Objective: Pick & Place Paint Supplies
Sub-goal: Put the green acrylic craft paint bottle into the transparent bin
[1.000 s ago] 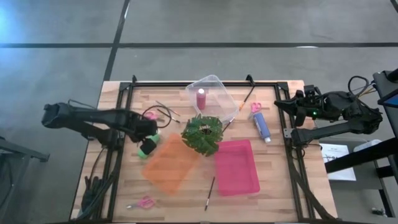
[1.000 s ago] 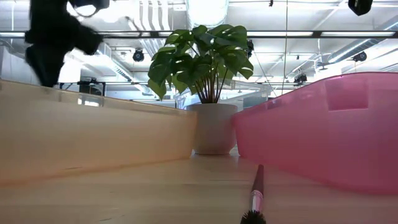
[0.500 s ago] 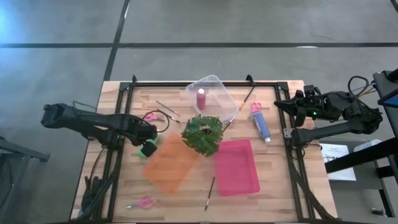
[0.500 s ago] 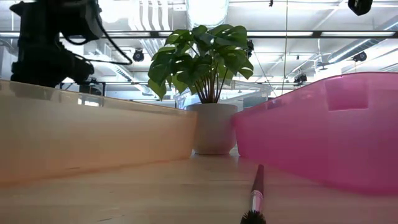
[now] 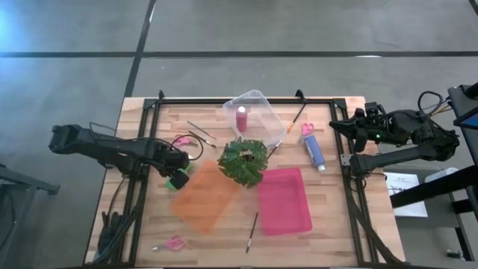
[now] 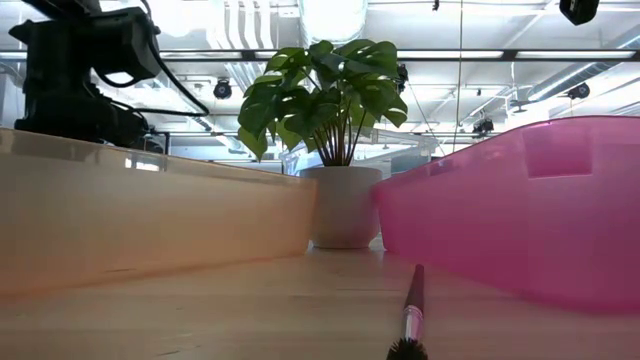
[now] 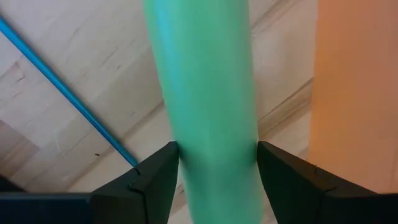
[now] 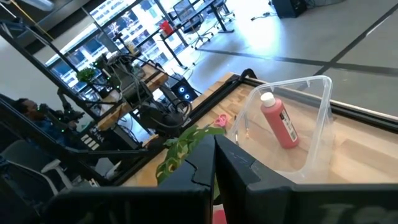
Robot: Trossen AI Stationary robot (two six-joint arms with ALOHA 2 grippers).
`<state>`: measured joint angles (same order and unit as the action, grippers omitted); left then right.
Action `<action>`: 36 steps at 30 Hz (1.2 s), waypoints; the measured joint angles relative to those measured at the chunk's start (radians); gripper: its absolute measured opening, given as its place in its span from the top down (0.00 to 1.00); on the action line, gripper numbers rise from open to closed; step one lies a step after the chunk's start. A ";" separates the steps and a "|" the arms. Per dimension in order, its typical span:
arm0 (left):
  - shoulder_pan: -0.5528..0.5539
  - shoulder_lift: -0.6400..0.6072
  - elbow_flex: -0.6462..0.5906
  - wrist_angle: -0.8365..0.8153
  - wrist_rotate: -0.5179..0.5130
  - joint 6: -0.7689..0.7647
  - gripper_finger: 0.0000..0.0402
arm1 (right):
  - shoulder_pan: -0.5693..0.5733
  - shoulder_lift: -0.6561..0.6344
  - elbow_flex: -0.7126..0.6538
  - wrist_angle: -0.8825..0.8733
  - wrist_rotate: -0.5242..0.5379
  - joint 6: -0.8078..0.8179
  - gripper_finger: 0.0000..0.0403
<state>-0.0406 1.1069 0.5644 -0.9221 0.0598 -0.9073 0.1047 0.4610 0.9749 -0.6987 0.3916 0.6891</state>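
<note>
My left gripper (image 5: 176, 170) reaches in from the table's left and is shut on the green paint bottle (image 5: 178, 179), which sits beside the orange tray's left corner (image 5: 184, 187). In the low view the left arm (image 6: 85, 85) stands behind the orange tray wall. My right gripper (image 5: 337, 125) is shut and waits at the table's right edge. A maroon-pink bottle (image 5: 241, 118) lies in the clear tray (image 5: 263, 104). The blue-purple bottle (image 5: 314, 152) lies on the table right of the plant. Pink scissors (image 5: 306, 128), (image 5: 181, 140), (image 5: 174, 243) and thin brushes (image 5: 200, 131), (image 5: 252, 232) lie about the wood. My left gripper pinches the green bottle's body (image 7: 208, 143) between its two fingers (image 7: 158, 180), one on each side, lying across the bottle. The fingers come from above, slanting in from the table's left. Whether the bottle is lifted clear of the wood cannot be told.
The potted plant (image 5: 243, 161) stands mid-table between the orange tray (image 5: 205, 198) and the pink tray (image 5: 284, 200). A thin blue line (image 7: 62, 87) crosses the wood beside the bottle. One brush (image 6: 412, 310) lies near the front edge. A dark frame (image 5: 149, 104) rims the table.
My left gripper has come down and a little toward the table's near edge, onto the green bottle; in the low view the arm has sunk from the upper corner to behind the orange tray. The bottle has hardly shifted.
</note>
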 joint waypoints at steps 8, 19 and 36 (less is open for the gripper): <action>-0.001 -0.002 -0.019 0.024 -0.004 -0.009 0.46 | 0.000 0.000 -0.001 -0.001 0.001 -0.012 0.98; -0.001 -0.001 -0.046 0.068 -0.002 -0.028 0.46 | 0.000 0.000 -0.002 -0.002 0.004 -0.021 0.98; -0.001 0.008 -0.073 0.088 -0.030 -0.081 0.44 | 0.000 0.000 -0.002 -0.001 0.004 -0.035 0.98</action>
<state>-0.0418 1.1145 0.4919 -0.8337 0.0296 -0.9886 0.1043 0.4610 0.9726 -0.6998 0.3958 0.6537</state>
